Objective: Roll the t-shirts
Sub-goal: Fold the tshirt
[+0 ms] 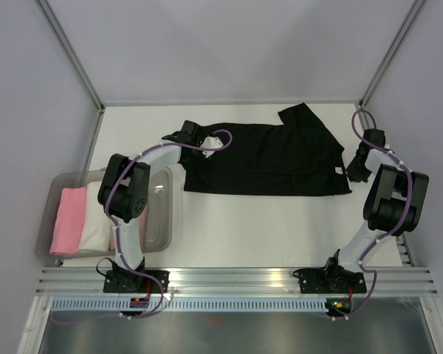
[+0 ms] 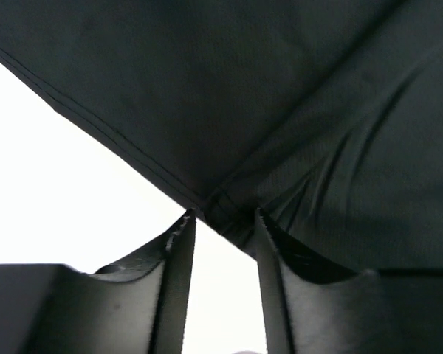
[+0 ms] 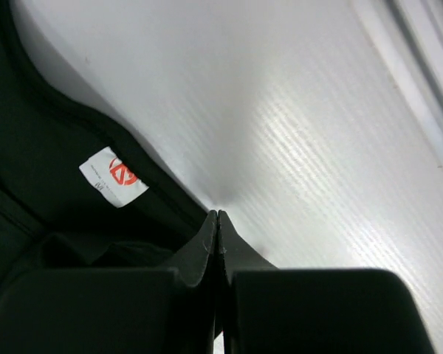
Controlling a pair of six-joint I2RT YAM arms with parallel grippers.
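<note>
A black t-shirt [image 1: 266, 158] lies spread flat across the back of the table, with one sleeve folded up at the far right. My left gripper [image 1: 194, 139] is at its left hem edge. In the left wrist view its jaws stand apart, the hem edge [image 2: 221, 210] lies right at the fingertips, and white table shows between the fingers. My right gripper [image 1: 354, 173] rests on the table just right of the collar. It [image 3: 218, 214] is shut on nothing, beside the white neck label [image 3: 112, 177]. Pink [image 1: 69, 220] and white [image 1: 96, 228] t-shirt rolls lie in the bin.
A clear plastic bin [image 1: 162, 217] stands at the left near the left arm's base. Aluminium rails [image 1: 236, 276] run along the near edge. Wall panels and frame posts [image 1: 74, 59] close the back and both sides.
</note>
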